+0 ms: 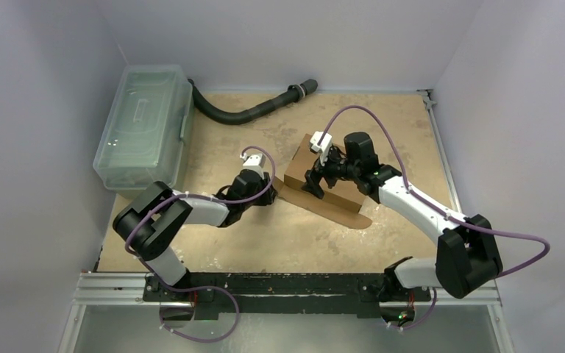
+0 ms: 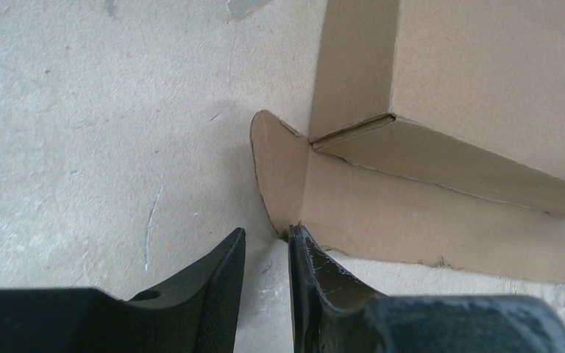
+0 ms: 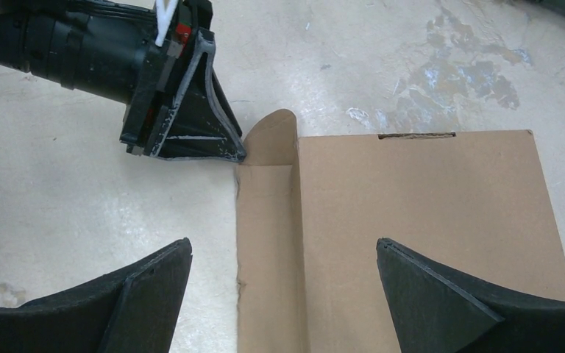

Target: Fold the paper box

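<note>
**Cardboard mailer between two unladen grippers**

Brown corrugated board forms the paper box [image 1: 322,185], which sits near the middle of the table [image 1: 265,243] as a shallow closed shape. One long flap [image 2: 427,228] lies flat on the tabletop along its side and ends in a rounded tab [image 2: 276,169]. The left gripper [image 2: 266,239] is low at that tab's corner with its jaws only slightly parted and nothing between them. Its right fingertip [image 2: 298,239] appears to touch the tab's edge, though the wrist view does not settle contact. The right gripper [image 3: 283,250] hangs above the box's top panel with its jaws spread wide, gripping nothing. The flap and part of the panel lie between its fingers in the wrist view. A slot [image 3: 416,135] is cut along the panel's left edge. A clear plastic bin [image 1: 146,125] stands at the far left of the table. A black hose [image 1: 250,110] curves along the back, well apart from the box.
</note>
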`<state>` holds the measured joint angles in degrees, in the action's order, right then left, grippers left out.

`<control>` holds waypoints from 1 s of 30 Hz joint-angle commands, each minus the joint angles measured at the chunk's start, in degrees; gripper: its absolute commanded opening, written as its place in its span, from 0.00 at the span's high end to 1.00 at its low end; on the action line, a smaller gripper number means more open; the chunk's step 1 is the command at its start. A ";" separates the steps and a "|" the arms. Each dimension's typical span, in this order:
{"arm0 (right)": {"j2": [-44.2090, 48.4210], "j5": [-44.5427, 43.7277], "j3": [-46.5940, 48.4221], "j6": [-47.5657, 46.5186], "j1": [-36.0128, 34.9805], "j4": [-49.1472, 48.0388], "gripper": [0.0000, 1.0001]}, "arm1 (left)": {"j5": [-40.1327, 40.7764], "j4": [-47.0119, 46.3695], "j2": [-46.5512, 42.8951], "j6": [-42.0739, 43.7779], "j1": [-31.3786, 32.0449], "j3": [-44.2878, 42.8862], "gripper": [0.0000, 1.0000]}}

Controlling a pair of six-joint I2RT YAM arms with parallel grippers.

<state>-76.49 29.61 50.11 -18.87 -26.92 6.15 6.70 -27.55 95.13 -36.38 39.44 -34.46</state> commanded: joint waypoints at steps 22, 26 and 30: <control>0.38 0.93 -0.45 1.21 1.38 -1.84 0.01 | -9.11 -19.72 4.71 -5.53 -5.14 1.94 0.95; 0.22 0.67 -0.45 1.12 1.35 -1.91 0.01 | -11.14 -20.73 5.33 -5.16 -5.25 1.79 0.94; -0.06 -0.18 -0.28 1.12 1.34 -1.93 0.01 | -11.84 -21.01 6.10 -4.53 -5.25 1.32 1.00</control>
<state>-76.49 29.58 50.11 -18.41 -25.80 5.93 -2.81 -44.62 100.31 -41.36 34.50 -32.45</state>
